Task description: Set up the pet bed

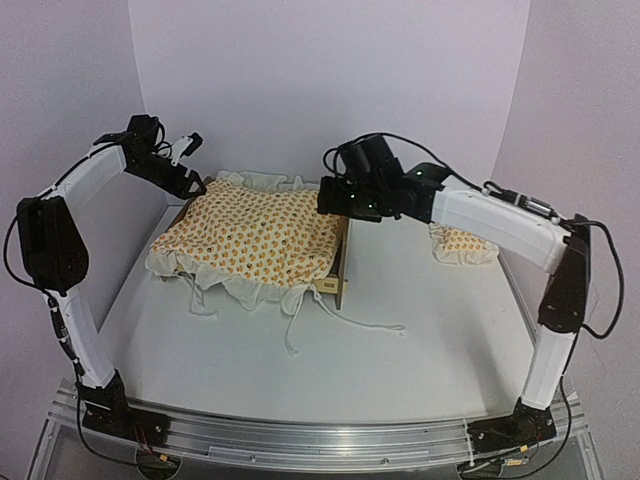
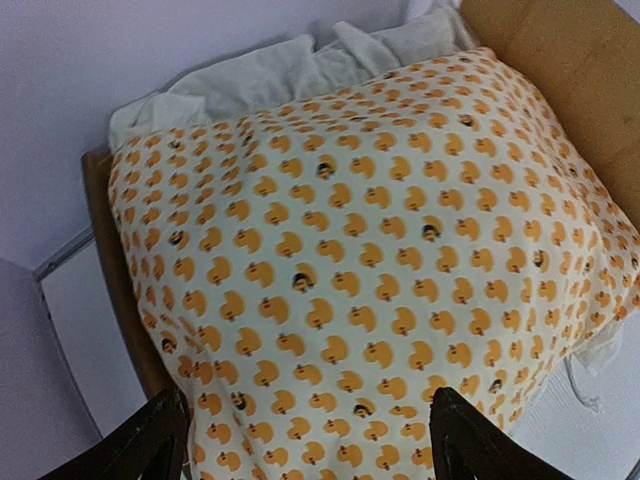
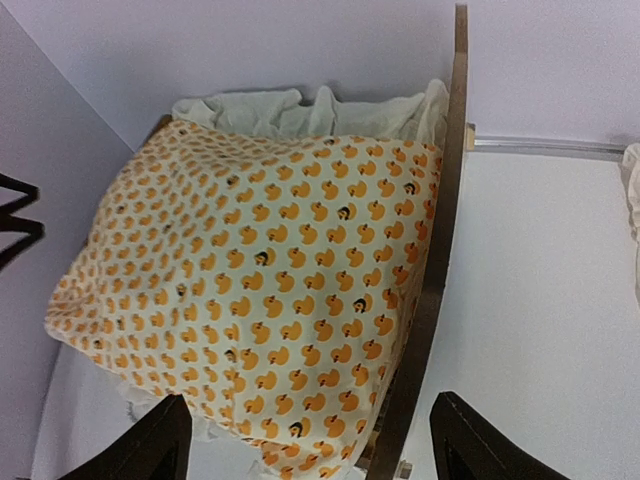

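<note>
The plywood pet bed point(image 1: 341, 262) stands at the table's back left, mostly covered by the duck-patterned mattress cushion point(image 1: 255, 235) with white ruffles. Only parts of both end boards and of a side rail point(image 2: 112, 270) show. The cushion fills the left wrist view point(image 2: 360, 260) and shows in the right wrist view point(image 3: 260, 290) beside the bed's end board point(image 3: 435, 260). My left gripper point(image 1: 188, 152) is open and empty above the cushion's far left corner. My right gripper point(image 1: 335, 200) is open and empty above the cushion's right end, over the end board.
A small matching pillow point(image 1: 463, 243) lies on the table at the right, under my right arm. Loose white ties point(image 1: 330, 322) trail from the cushion onto the table in front. White walls stand close behind and at both sides.
</note>
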`<action>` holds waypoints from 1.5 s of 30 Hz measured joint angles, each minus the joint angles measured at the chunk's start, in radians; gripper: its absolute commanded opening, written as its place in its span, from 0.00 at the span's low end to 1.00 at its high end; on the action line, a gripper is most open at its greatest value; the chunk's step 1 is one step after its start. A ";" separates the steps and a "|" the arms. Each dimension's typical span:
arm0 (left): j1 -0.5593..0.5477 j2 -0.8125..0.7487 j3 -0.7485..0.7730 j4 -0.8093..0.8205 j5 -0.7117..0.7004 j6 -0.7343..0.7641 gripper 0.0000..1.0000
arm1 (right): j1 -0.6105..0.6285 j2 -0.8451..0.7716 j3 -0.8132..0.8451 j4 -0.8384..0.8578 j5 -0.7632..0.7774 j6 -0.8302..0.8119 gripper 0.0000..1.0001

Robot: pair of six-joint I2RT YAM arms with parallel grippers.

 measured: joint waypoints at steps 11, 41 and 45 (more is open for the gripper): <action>0.035 -0.004 -0.111 0.108 -0.082 -0.050 0.79 | 0.003 0.183 0.057 -0.104 0.151 -0.022 0.41; -0.188 -0.072 -0.248 0.141 -0.078 -0.071 0.82 | -0.100 -0.593 -0.720 -0.225 0.109 -0.026 0.01; -0.203 0.007 -0.248 0.178 -0.090 -0.088 0.84 | -0.121 -0.608 -0.748 -0.211 0.075 -0.028 0.01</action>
